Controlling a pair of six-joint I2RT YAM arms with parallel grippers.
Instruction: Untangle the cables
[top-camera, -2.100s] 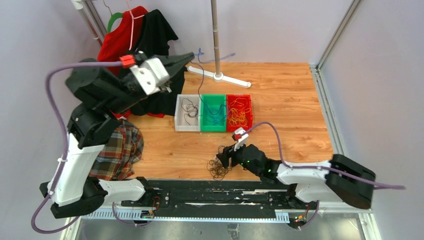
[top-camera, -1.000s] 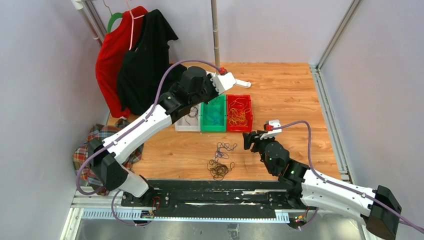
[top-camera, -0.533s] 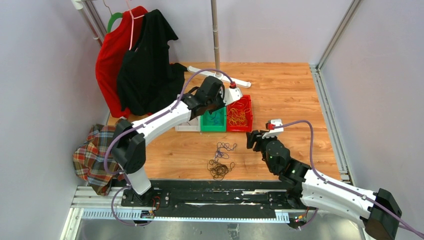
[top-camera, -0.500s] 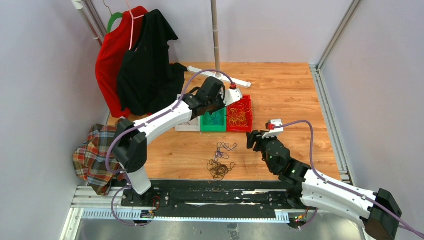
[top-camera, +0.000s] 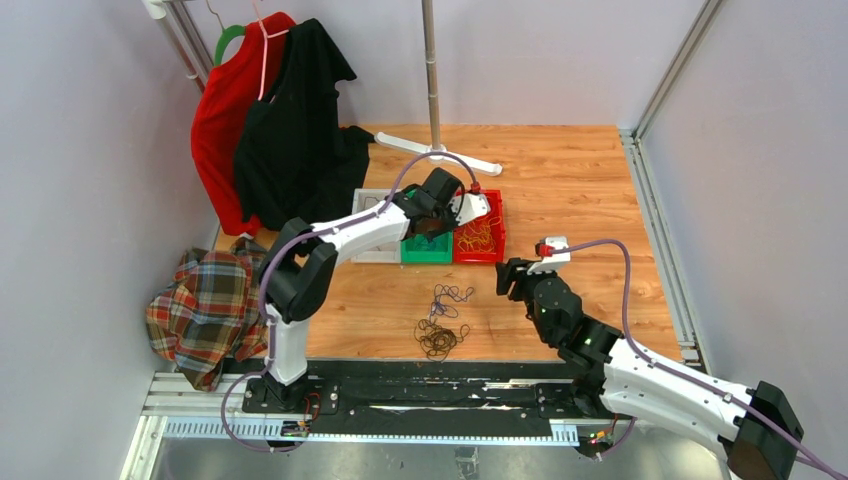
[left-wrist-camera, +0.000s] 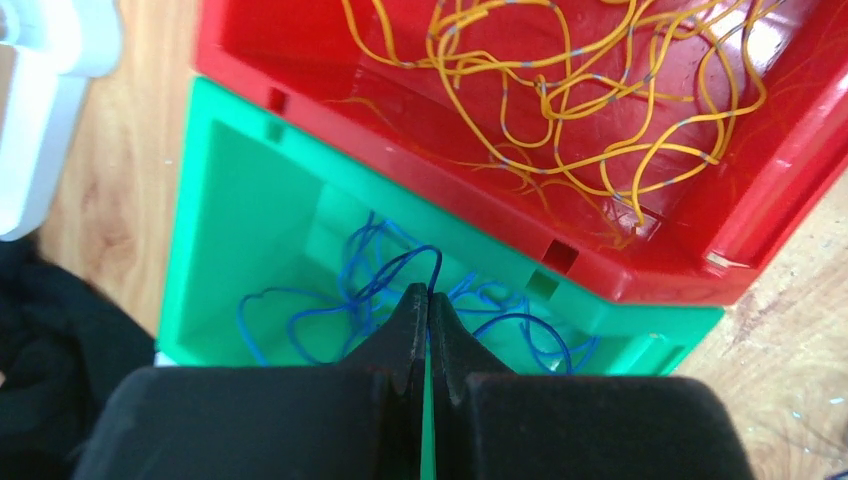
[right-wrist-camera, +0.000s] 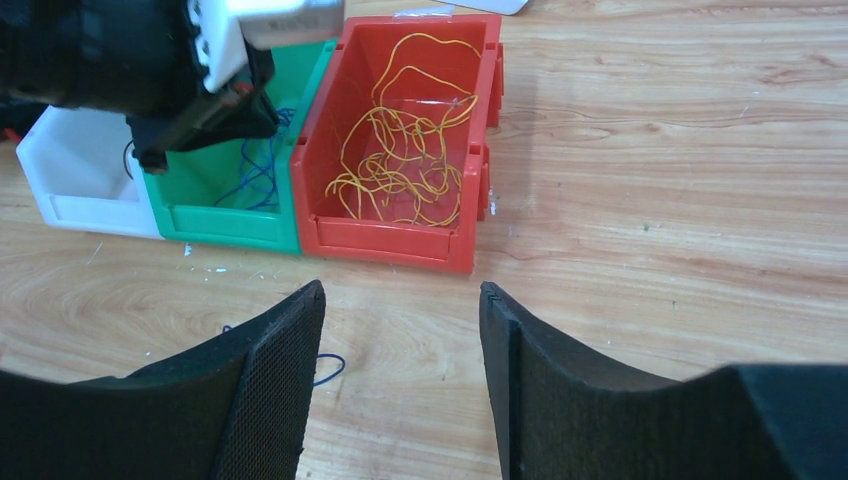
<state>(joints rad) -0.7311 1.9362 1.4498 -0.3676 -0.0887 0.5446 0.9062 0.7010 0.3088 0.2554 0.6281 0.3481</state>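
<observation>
Because colours are apparently being sorted, the blue cable (left-wrist-camera: 400, 265) is hanging into the green bin (left-wrist-camera: 250, 150), pinched by the left gripper (left-wrist-camera: 428, 295), fingers pressed together. Near the dark tangle (top-camera: 440, 335) on the table (top-camera: 580, 190), the right gripper (right-wrist-camera: 400, 300) is hovering, fingers spread.

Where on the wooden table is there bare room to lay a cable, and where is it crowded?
Bare wood: right of the red plastic bin and left of the loose dark cable tangle. Crowded: the green plastic bin under the left gripper, and by the black garment.
</observation>
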